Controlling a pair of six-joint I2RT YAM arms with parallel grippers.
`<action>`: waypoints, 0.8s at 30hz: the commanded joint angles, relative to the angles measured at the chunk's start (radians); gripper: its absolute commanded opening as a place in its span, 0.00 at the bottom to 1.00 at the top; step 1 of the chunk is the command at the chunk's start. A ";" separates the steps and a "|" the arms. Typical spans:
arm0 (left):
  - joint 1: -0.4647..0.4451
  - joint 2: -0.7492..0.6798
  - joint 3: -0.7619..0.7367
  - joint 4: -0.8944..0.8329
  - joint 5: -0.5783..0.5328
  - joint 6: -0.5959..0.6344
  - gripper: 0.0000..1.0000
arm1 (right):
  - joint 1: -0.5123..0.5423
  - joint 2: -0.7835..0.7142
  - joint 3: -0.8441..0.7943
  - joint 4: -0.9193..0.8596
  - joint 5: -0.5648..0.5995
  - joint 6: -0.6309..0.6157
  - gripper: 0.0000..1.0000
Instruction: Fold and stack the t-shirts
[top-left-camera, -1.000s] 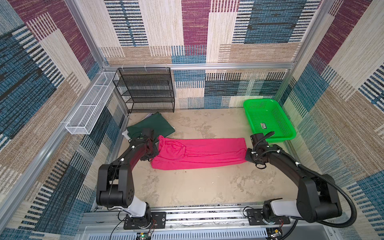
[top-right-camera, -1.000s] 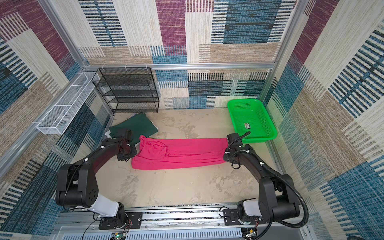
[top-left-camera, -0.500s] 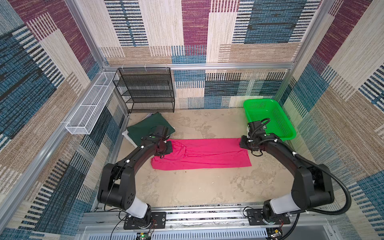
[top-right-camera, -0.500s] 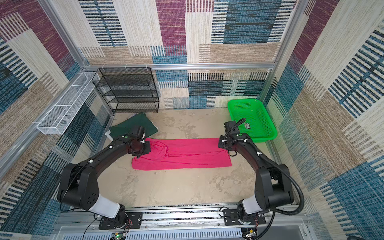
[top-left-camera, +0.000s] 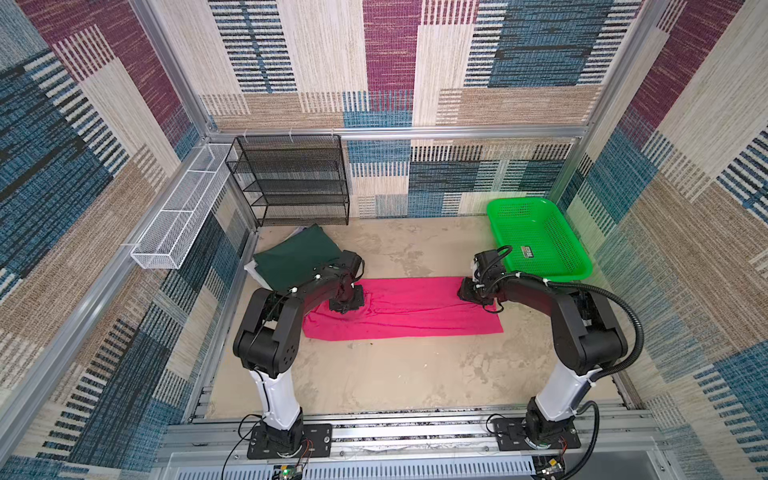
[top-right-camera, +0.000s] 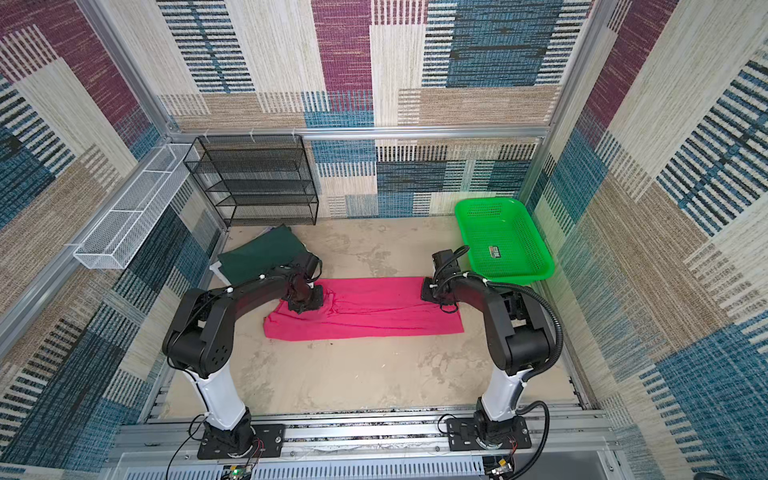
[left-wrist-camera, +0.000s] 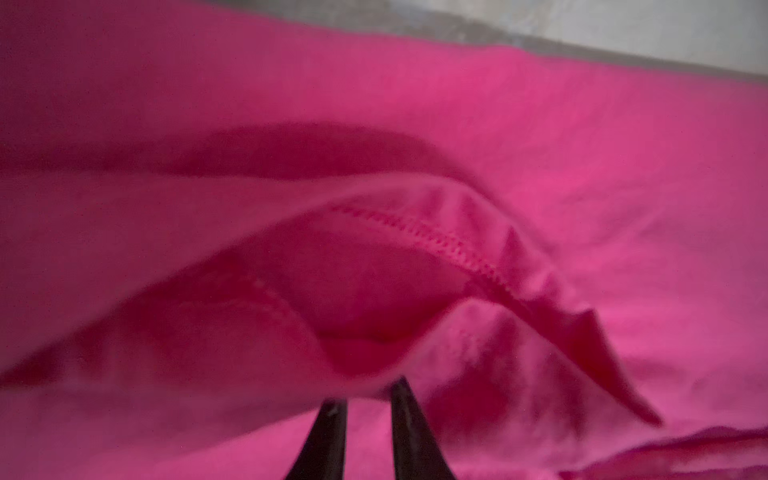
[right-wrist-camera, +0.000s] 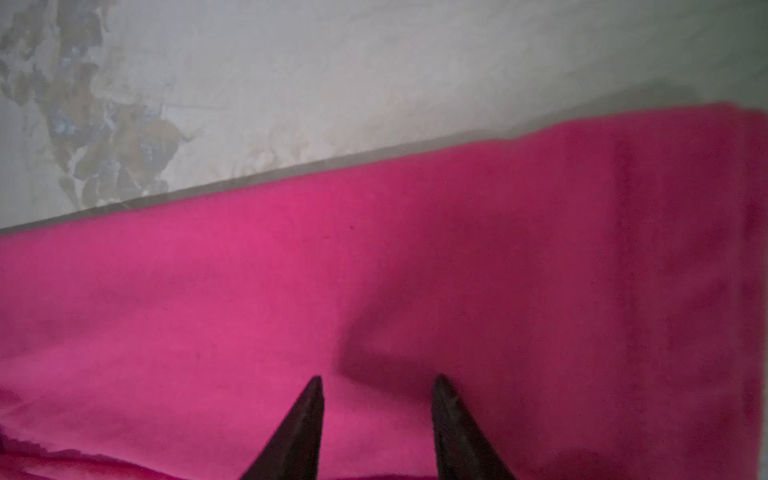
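Our left gripper (left-wrist-camera: 368, 399) has its jaws nearly together, pinching a raised fold of the pink t-shirt (left-wrist-camera: 582, 166) beside a stitched hem. Our right gripper (right-wrist-camera: 378, 380) has its jaws parted and empty, just above flat pink cloth. In both top views the pink t-shirt (top-left-camera: 407, 311) lies as a long folded band across the middle of the table (top-left-camera: 374, 374). The left gripper is at its left end and the right gripper at its far right corner. The dark green t-shirt (top-left-camera: 295, 257) lies folded at the far left, and the green basket (top-left-camera: 536, 237) sits at the far right.
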 joint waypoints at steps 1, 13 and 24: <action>-0.021 0.068 0.073 -0.029 0.032 0.016 0.22 | -0.037 -0.015 -0.082 -0.052 0.068 0.024 0.45; -0.086 0.414 0.611 -0.239 0.080 0.124 0.23 | -0.060 -0.142 -0.299 -0.051 -0.121 0.035 0.42; -0.085 0.881 1.421 -0.509 0.098 0.280 0.23 | 0.239 -0.241 -0.463 0.001 -0.304 0.239 0.37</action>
